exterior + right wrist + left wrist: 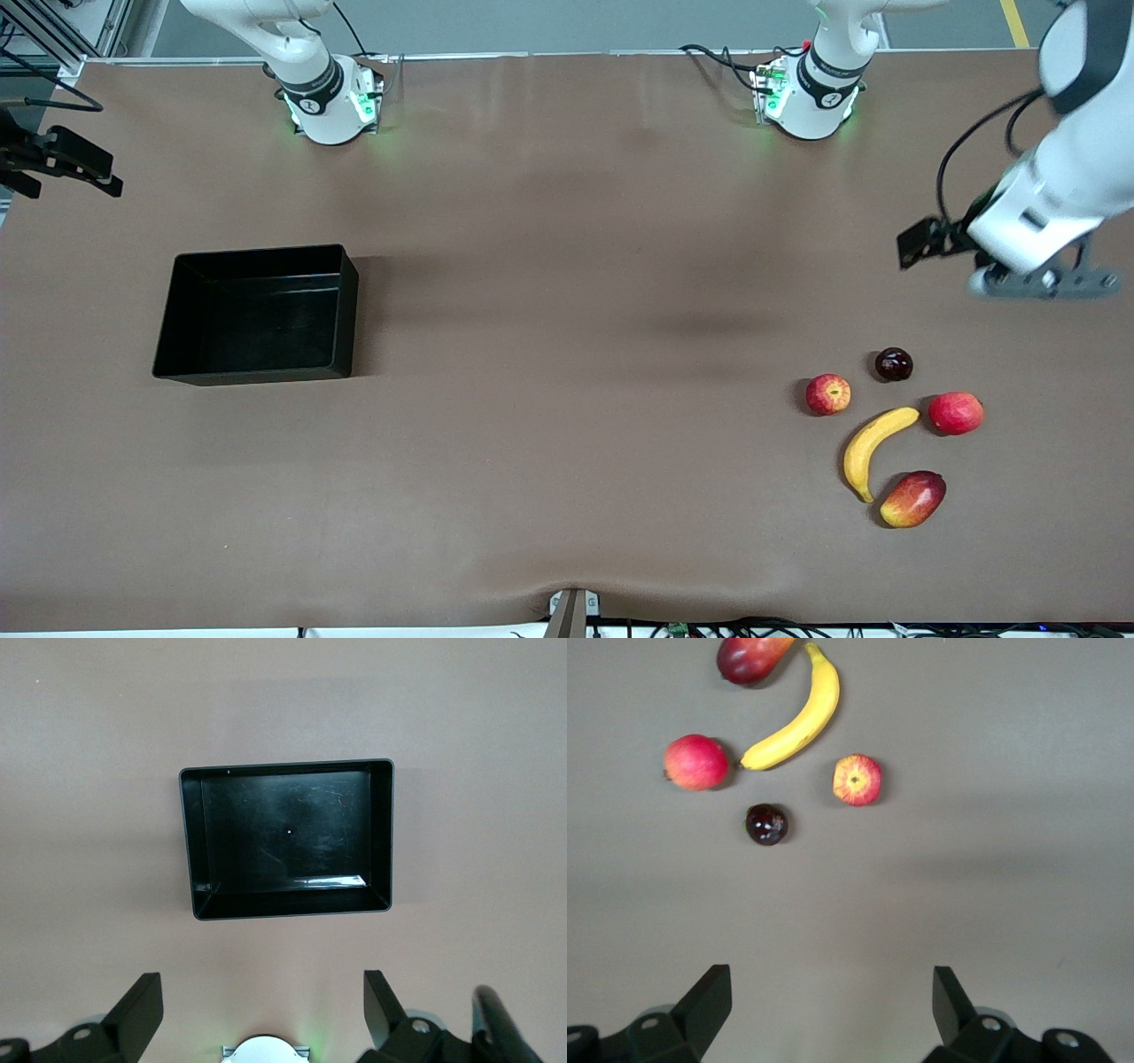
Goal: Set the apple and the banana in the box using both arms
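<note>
the empty box [257, 315], rigid, sits mid-left of the front view. the banana [873, 448], lower right, looks firm: grip its middle. the apple [828, 394] just above it looks smooth, slippery. left gripper [833, 1010] and right gripper [263, 1010] hover spread, empty.

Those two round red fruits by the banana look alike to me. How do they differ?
The apple has yellowish streaks and a dimpled top; the pinkish-red fruit is evenly coloured. The apple looks slightly smaller. The apple lies apart from the banana; the pinkish-red fruit sits right by the banana's tip. Both are round, red and rest on the table.
</note>
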